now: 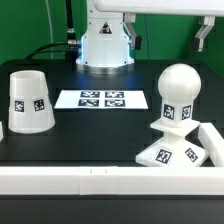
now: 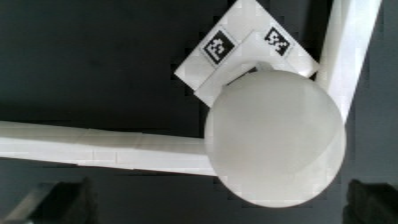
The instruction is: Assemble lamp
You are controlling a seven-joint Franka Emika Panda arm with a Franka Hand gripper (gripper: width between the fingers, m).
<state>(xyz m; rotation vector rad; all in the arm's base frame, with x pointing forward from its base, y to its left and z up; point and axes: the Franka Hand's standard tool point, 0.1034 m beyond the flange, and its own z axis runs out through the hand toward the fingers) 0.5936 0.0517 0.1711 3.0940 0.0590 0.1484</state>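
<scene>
The round-headed white bulb (image 1: 178,92) stands upright on the flat square base (image 1: 168,156) at the exterior view's right, near the front rail. The tapered shade (image 1: 29,102) stands apart at the exterior view's left, wide end down. My gripper (image 1: 203,38) hangs high above and behind the bulb, touching nothing. In the wrist view I look down on the bulb's round head (image 2: 276,135) and the tagged base (image 2: 246,45). The gripper (image 2: 210,208) is open and empty, with its dark fingertips (image 2: 50,205) far apart at the picture's edge.
The marker board (image 1: 100,99) lies flat in the middle of the black table. A white rail (image 1: 70,180) runs along the front edge and turns at the right corner (image 1: 212,140), next to the base; it also shows in the wrist view (image 2: 107,146). The robot's pedestal (image 1: 104,45) stands behind.
</scene>
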